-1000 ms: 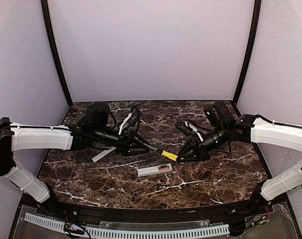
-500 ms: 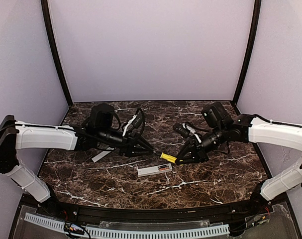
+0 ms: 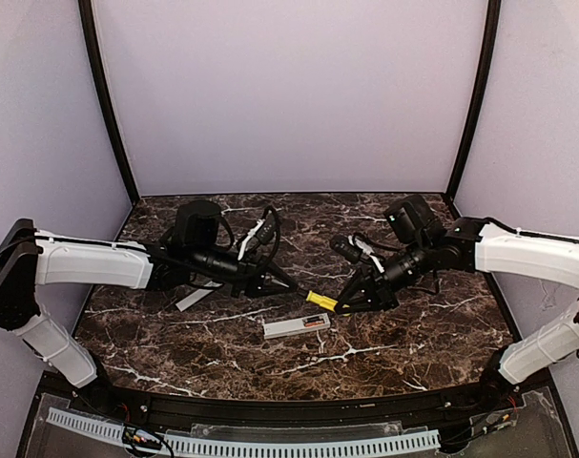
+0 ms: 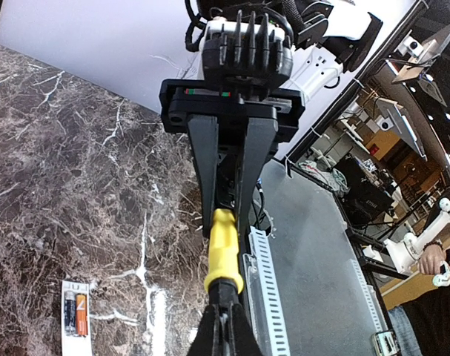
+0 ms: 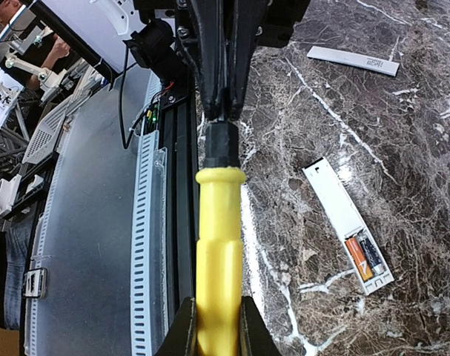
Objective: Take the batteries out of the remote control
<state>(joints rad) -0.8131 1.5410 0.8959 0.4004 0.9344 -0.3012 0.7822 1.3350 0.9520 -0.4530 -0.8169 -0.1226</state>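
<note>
The remote control [image 3: 297, 326] lies face down on the marble in front of both grippers, its battery bay open. One orange battery [image 5: 357, 258] sits in the bay beside a dark one, also seen in the left wrist view as batteries [image 4: 81, 314]. A yellow stick [image 3: 320, 300] with a dark tip hangs in the air above the table between the arms. My right gripper [image 5: 219, 326] is shut on its yellow handle [image 5: 219, 245]. My left gripper [image 4: 225, 322] is shut on its dark tip [image 4: 225, 293].
The flat whitish cover strip [image 3: 198, 296] lies on the marble under the left arm, and shows as the cover strip [image 5: 352, 61] in the right wrist view. A perforated white rail [image 3: 270, 444] runs along the table's near edge.
My left gripper slid right to the stick's dark tip and shut on it. The right gripper and stick hardly moved. The remote has not moved.
</note>
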